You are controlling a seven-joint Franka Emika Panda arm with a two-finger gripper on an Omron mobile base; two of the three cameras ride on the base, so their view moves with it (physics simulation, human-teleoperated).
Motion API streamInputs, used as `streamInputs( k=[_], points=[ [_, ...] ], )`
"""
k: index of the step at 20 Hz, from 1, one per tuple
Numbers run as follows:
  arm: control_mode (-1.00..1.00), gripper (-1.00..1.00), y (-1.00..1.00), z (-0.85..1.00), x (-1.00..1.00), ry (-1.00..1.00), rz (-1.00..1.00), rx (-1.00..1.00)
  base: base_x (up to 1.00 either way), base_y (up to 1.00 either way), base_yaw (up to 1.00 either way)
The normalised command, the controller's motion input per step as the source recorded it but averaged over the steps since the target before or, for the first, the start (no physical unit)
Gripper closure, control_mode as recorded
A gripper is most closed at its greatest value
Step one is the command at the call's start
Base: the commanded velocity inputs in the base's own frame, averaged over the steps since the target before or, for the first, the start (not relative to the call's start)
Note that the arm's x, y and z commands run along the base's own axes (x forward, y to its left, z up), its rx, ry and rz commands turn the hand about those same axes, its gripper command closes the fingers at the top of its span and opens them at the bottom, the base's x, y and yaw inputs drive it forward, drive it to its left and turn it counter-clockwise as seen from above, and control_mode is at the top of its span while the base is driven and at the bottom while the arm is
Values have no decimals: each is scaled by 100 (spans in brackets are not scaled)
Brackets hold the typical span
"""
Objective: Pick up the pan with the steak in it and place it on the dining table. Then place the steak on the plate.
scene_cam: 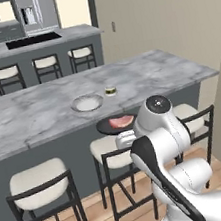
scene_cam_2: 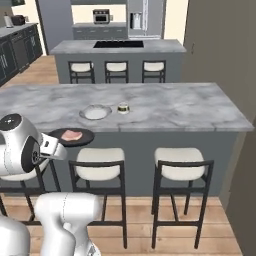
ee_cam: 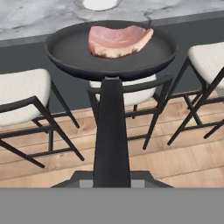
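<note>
The black pan point(ee_cam: 70, 52) hangs in the air just off the near edge of the dining table point(scene_cam: 37, 116), above a stool. The pink steak point(ee_cam: 118, 40) lies flat in it. My gripper point(ee_cam: 111, 177) is shut on the pan's long handle point(ee_cam: 111, 131), whose end runs down between the finger tips. In the base views the pan point(scene_cam: 105, 127) point(scene_cam_2: 86, 137) with the steak point(scene_cam: 121, 122) point(scene_cam_2: 72, 135) juts out from my hand toward the table. The pale plate point(scene_cam: 86, 103) point(scene_cam_2: 95, 112) sits on the marble top just beyond the pan.
A small dark jar point(scene_cam: 110, 90) point(scene_cam_2: 123, 108) stands right of the plate. Stools point(scene_cam: 41, 187) point(scene_cam_2: 181, 172) with white cushions line the table's near side, one directly under the pan. A second counter with a black cooktop point(scene_cam_2: 118, 44) stands behind, then a fridge point(scene_cam_2: 137, 17).
</note>
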Motion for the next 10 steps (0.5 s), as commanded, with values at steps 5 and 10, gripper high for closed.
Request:
streamInputs(
  k=[5,10],
  points=[
    [100,100,0,0,0,0,0,0,28,31,13],
    [100,100,0,0,0,0,0,0,50,21,11]
  ],
)
